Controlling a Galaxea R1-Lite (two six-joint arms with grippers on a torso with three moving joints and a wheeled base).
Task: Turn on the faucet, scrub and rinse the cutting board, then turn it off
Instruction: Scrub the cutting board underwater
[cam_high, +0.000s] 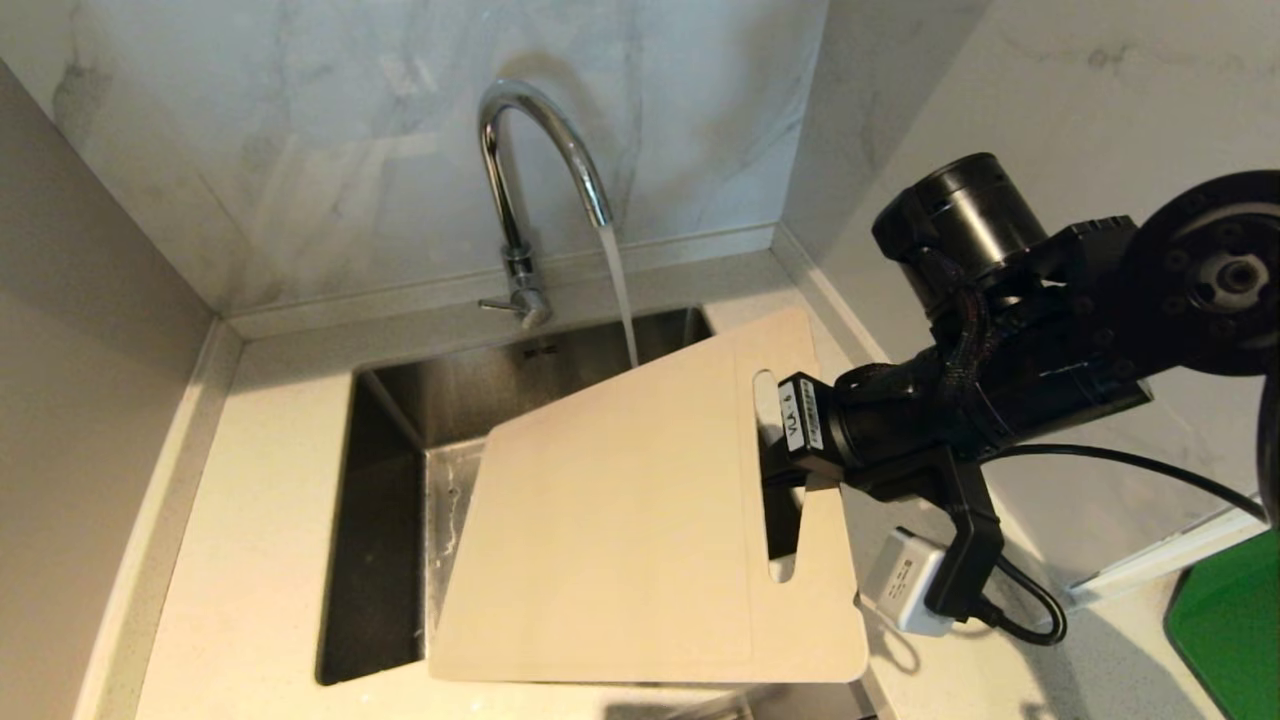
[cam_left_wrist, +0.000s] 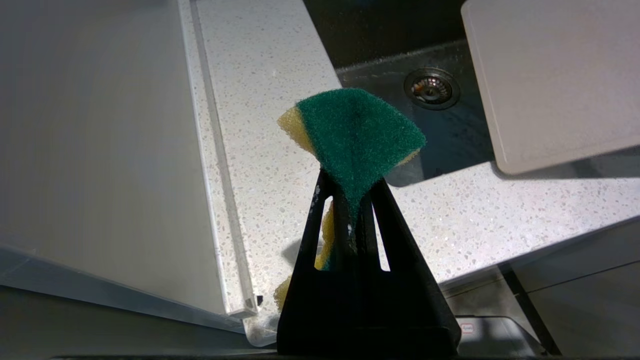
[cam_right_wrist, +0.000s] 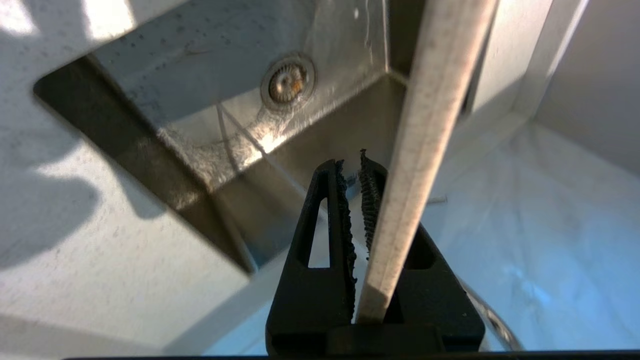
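Observation:
Water runs from the arched spout of the chrome faucet (cam_high: 530, 130) and falls at the far edge of the cutting board (cam_high: 620, 530). This pale cream board hangs tilted over the sink, with its handle slot towards my right arm. My right gripper (cam_high: 775, 470) reaches into that slot and is shut on the board. In the right wrist view the board's thin edge (cam_right_wrist: 425, 125) crosses one finger of the right gripper (cam_right_wrist: 351, 167). My left gripper (cam_left_wrist: 350, 187) is out of the head view. It is shut on a green-and-yellow sponge (cam_left_wrist: 355, 130), well above the counter, with the board's corner (cam_left_wrist: 555, 75) ahead.
The steel sink (cam_high: 380, 520) is set into a speckled white countertop (cam_high: 250, 560), with its drain (cam_left_wrist: 431, 89) under the board. Marble walls close in behind and on the right. A dark green flat thing (cam_high: 1230, 630) lies on the counter at the far right.

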